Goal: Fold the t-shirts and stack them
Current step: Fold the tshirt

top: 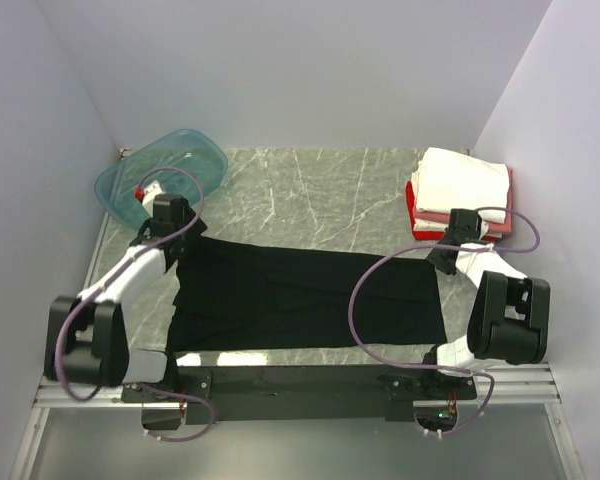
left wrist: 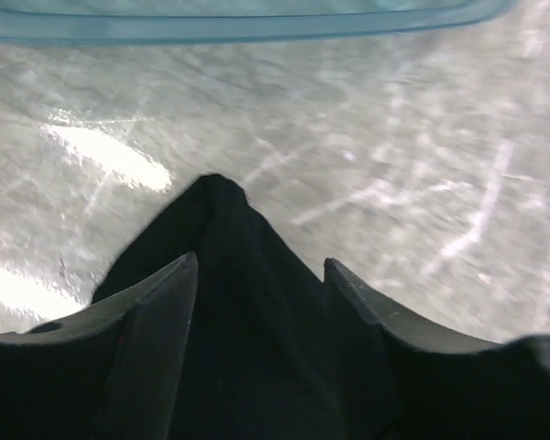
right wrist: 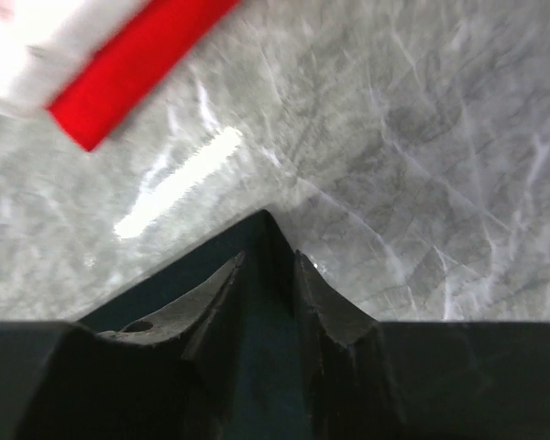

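A large black t-shirt (top: 310,300) lies folded into a wide band across the marble table (top: 310,190). My left gripper (top: 173,243) sits over its far left corner. In the left wrist view the left gripper (left wrist: 261,266) has its jaws well apart, and the shirt's corner (left wrist: 218,215) peaks up between them. My right gripper (top: 442,262) is at the far right corner. There its jaws (right wrist: 269,259) stand a little apart around the black corner (right wrist: 266,229). A stack of folded t-shirts (top: 465,180), white on top of pink and red, rests at the back right.
A translucent teal tub (top: 160,165) lies at the back left, just beyond my left gripper, and its rim (left wrist: 257,23) crosses the top of the left wrist view. The red shirt's edge (right wrist: 137,64) lies close beyond my right gripper. White walls enclose the table.
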### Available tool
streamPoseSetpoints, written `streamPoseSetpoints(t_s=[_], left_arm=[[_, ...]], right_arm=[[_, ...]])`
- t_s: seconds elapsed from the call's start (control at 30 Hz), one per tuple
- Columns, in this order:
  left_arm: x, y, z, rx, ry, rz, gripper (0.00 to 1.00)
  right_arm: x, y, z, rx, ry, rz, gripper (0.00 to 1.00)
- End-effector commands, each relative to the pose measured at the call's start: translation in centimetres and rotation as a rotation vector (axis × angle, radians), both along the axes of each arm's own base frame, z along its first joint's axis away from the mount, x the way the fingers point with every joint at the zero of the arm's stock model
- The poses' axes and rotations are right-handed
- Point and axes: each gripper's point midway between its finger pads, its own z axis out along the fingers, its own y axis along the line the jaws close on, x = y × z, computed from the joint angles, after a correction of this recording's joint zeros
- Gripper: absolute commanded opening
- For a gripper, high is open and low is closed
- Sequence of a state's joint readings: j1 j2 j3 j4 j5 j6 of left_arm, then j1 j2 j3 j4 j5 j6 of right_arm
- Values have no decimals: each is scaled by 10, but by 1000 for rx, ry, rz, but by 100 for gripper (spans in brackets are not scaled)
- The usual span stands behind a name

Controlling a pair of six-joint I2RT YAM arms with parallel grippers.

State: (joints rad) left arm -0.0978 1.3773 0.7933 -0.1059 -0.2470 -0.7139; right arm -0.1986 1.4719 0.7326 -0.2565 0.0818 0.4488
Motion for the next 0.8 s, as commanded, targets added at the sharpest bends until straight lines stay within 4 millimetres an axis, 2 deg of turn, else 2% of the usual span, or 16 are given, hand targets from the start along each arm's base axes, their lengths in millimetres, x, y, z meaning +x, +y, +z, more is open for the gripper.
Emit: streamPoseSetpoints(t_s=[0.0,0.07,0.1,0.2,0.27,0.37,0.4,0.43,0.57,0.63,0.77], left_arm=[[-23,-7,8,-17,-27,18,64],[-33,-29,11,-71,-56,-31,65],[-51,-50,-11,-110,-15,-91,65],[-62,-66,-24,-114,22,-132,65],[-69,-78,-34,-111,55,-167,65],[-78,-92,-44,-123,85,-208,65],[-77,-96,-44,-135,79,-218,65],[-78,-99,-50,-144,93,-229,65],[-74,-106,-68,-146,140,-250,66],[-72,-109,-78,-144,167,-257,65],[-58,-116,-85,-148,167,-267,65]], right_arm=[[8,-5,26,-63,-83,-6,35],[9,-4,29,-69,-84,-5,36],[9,-3,29,-86,-77,-6,37],[7,-1,34,-117,-84,-12,38],[7,1,46,-152,-119,-11,40],[10,24,59,-157,-157,62,43],[11,41,60,-148,-157,115,43],[12,48,61,-140,-160,138,43],[7,90,48,-50,-131,257,43],[2,120,40,3,-126,339,44],[-5,153,25,54,-102,405,44]])
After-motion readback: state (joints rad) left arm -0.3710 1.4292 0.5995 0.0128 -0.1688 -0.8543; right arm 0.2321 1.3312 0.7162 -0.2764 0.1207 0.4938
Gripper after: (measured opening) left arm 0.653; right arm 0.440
